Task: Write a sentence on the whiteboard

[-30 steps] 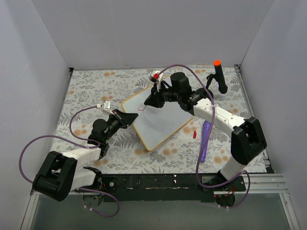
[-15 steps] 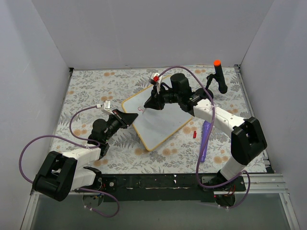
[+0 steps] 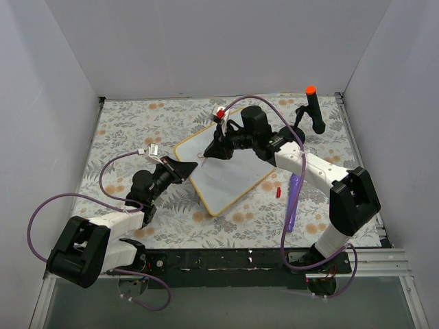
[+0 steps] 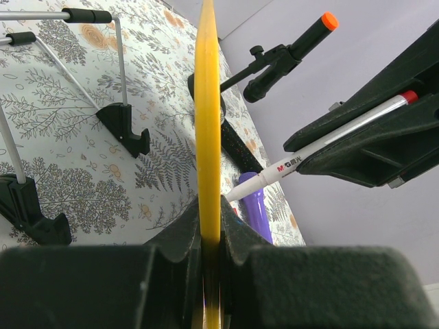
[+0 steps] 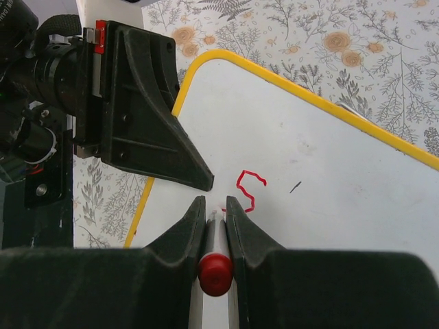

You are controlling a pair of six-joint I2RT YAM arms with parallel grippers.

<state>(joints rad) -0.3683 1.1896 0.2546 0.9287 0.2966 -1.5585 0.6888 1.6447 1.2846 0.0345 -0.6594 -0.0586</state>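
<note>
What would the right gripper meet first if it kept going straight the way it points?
Likely the whiteboard, beside the red stroke; the marker in the right gripper would touch first.

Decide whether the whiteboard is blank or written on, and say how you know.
Written on, barely: a single red S-shaped stroke sits on the whiteboard beside the marker; otherwise nearly bare.

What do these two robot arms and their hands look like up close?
The left arm and right arm have smooth white shells between bulky black joints. A thin purple cable loops loosely along each. The left hand and right hand are matte black, with flat, wedge-shaped fingers.
</note>
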